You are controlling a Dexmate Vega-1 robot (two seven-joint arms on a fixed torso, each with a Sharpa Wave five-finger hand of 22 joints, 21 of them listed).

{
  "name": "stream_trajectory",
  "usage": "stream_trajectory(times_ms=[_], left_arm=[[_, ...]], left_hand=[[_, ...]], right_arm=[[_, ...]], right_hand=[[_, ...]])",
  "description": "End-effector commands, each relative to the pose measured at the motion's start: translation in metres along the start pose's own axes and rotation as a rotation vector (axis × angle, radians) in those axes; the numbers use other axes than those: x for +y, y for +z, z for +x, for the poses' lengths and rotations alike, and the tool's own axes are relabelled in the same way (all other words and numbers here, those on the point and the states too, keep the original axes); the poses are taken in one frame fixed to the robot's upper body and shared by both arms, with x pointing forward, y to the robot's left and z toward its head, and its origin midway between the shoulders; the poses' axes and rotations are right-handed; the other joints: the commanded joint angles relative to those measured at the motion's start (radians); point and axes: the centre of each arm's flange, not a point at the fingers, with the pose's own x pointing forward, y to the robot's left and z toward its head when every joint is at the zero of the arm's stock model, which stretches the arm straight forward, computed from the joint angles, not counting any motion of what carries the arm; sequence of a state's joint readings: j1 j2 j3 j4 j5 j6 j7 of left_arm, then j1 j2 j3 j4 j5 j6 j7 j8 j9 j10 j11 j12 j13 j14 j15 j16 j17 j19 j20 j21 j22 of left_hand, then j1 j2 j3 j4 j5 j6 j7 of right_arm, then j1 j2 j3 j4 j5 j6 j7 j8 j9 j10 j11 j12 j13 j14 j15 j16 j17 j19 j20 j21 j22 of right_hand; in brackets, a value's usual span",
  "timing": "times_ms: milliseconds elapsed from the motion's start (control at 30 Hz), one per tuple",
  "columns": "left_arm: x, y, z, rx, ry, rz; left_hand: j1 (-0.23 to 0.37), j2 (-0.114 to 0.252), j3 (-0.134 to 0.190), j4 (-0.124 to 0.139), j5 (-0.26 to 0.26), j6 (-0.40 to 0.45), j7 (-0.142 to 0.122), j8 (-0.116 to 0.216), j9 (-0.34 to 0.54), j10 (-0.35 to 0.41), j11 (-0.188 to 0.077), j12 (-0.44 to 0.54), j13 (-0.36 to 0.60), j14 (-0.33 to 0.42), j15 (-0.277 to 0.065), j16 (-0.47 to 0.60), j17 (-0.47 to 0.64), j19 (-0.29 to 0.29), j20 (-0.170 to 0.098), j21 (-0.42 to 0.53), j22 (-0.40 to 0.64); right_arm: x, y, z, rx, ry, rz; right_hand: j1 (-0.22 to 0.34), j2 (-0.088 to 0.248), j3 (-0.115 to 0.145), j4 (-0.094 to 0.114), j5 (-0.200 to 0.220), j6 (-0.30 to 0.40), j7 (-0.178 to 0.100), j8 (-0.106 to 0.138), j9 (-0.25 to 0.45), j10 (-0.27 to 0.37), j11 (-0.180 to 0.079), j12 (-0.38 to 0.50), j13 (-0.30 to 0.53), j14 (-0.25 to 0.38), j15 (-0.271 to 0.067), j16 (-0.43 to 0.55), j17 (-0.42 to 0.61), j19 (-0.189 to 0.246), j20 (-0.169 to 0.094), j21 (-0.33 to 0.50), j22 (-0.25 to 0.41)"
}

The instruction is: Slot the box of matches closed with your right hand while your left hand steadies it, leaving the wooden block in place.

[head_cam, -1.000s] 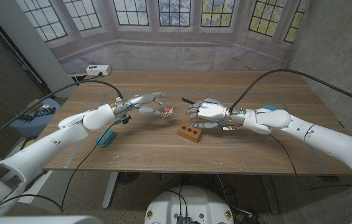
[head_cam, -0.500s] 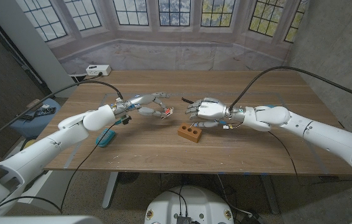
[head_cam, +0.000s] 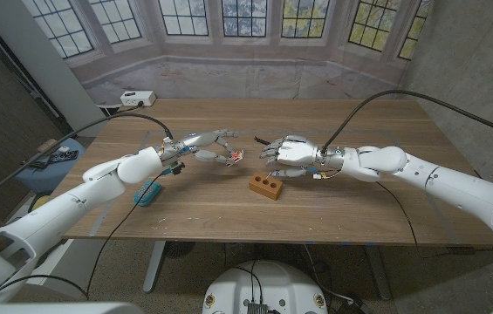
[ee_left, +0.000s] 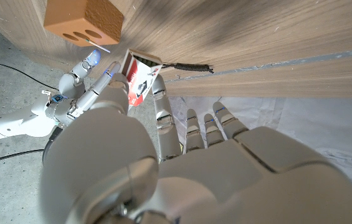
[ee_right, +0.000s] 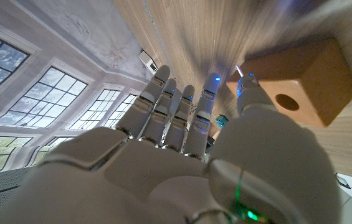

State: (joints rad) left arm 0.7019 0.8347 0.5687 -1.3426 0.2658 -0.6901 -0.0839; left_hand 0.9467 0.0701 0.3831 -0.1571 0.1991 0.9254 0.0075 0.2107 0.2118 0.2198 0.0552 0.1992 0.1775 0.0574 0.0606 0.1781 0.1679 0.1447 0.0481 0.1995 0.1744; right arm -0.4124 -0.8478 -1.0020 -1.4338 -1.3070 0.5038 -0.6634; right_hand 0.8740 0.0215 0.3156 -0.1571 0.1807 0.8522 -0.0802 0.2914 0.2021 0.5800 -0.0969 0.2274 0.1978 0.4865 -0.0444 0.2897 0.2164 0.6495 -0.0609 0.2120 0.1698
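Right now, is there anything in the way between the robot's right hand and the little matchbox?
Nothing visible stands between them. The left hand holds the matchbox up at its fingertips, and the right hand faces it across an open gap. The wooden block sits on the table nearer the robot, off that line.

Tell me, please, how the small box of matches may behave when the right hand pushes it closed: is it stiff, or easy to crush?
The box of matches looks like thin printed card, so it is probably light and easy to crush. The left hand pinches it only at the fingertips, above the table, so a push from the right hand may twist it or slip it loose.
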Motion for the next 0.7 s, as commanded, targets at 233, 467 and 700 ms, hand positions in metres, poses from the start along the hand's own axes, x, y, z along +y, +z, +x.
stream_trajectory(times_ms=[233,467,700], left_arm=[[0.0010,0.0037,-0.0032,0.008,-0.002,0.012],[0.0031,0.0052,-0.0044,0.007,-0.005,0.017],[0.0036,0.0061,-0.0044,0.004,-0.004,0.019]], left_hand=[[0.005,0.014,-0.001,-0.001,-0.003,0.005,-0.002,0.002,0.006,0.005,-0.005,-0.001,0.001,0.007,-0.001,0.001,0.001,0.010,0.000,0.003,0.004],[0.004,0.014,-0.001,-0.001,-0.003,0.008,-0.003,0.003,0.006,0.004,-0.004,-0.002,0.001,0.007,-0.002,0.001,0.001,0.010,0.001,0.003,0.004],[0.004,0.014,-0.001,-0.001,-0.003,0.008,-0.003,0.003,0.006,0.005,-0.004,-0.002,0.001,0.008,-0.002,0.001,0.001,0.010,0.000,0.002,0.004]], right_arm=[[0.0057,-0.0030,0.0014,-0.020,-0.001,-0.002],[0.0079,-0.0019,0.0008,-0.028,-0.001,-0.001],[0.0103,0.0012,0.0000,-0.029,0.002,0.003]], right_hand=[[0.010,0.001,-0.003,0.003,0.007,0.007,0.002,-0.004,0.003,0.010,0.002,-0.003,0.006,0.008,-0.148,0.007,0.003,0.010,-0.054,-0.005,0.004],[0.010,0.002,-0.005,0.005,0.007,0.010,0.003,-0.004,0.003,0.011,0.002,-0.005,0.006,0.009,-0.150,0.007,0.004,0.010,-0.054,-0.005,0.004],[0.010,0.002,-0.008,0.005,0.007,0.010,0.002,-0.006,0.003,0.012,0.001,-0.005,0.006,0.011,-0.151,0.007,0.004,0.011,-0.055,-0.006,0.004]])
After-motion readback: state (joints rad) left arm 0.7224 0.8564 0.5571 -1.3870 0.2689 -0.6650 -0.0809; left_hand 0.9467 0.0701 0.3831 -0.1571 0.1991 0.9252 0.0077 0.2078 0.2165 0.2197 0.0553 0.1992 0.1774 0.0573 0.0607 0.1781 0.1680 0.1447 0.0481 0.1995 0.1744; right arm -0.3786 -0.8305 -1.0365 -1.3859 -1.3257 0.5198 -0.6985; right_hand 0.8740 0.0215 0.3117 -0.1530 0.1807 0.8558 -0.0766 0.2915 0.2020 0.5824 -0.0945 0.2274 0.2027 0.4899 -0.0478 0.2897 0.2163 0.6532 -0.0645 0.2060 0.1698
